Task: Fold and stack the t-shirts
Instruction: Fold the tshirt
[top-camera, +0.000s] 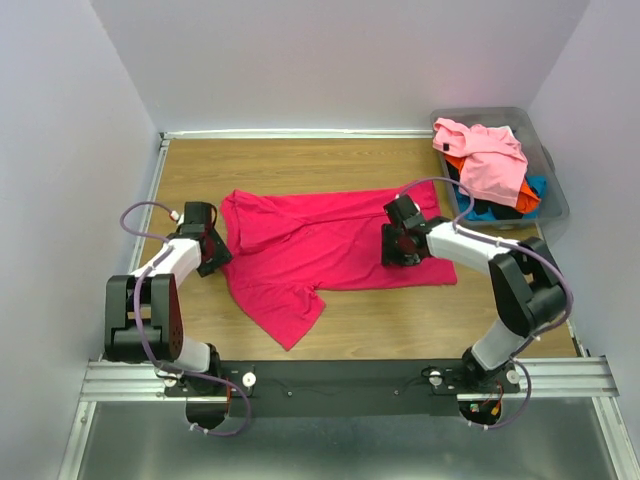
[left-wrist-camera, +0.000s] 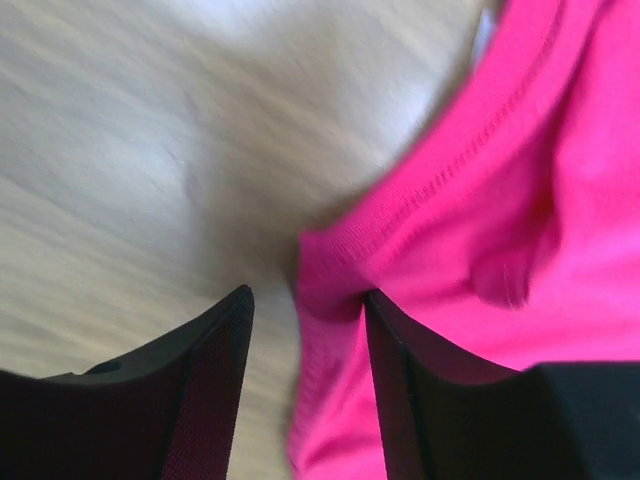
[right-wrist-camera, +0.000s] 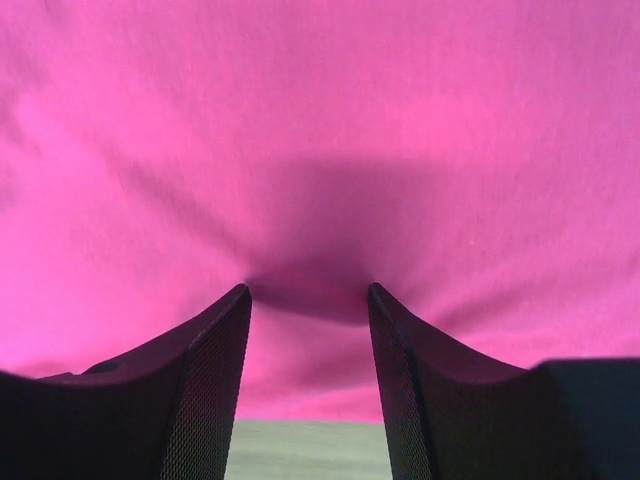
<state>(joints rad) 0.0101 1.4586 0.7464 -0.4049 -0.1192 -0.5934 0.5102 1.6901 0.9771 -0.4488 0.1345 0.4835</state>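
Note:
A crimson-magenta t-shirt (top-camera: 330, 245) lies spread out, partly rumpled, on the wooden table (top-camera: 390, 325). My left gripper (top-camera: 218, 252) is low at the shirt's left edge. In the left wrist view it (left-wrist-camera: 305, 295) is open, with the shirt's stitched hem (left-wrist-camera: 440, 190) lying between the fingers and against the right one. My right gripper (top-camera: 395, 245) is down on the shirt's right part. In the right wrist view it (right-wrist-camera: 308, 290) is open, its tips pressed into the cloth (right-wrist-camera: 320, 150), which dimples between them. Other t-shirts, light pink (top-camera: 488, 155), orange, blue and black, are heaped in the bin.
A grey plastic bin (top-camera: 555, 190) stands at the back right corner and holds the heap of shirts. White walls close in the table on the left, back and right. Bare wood shows in front of the shirt and along the back.

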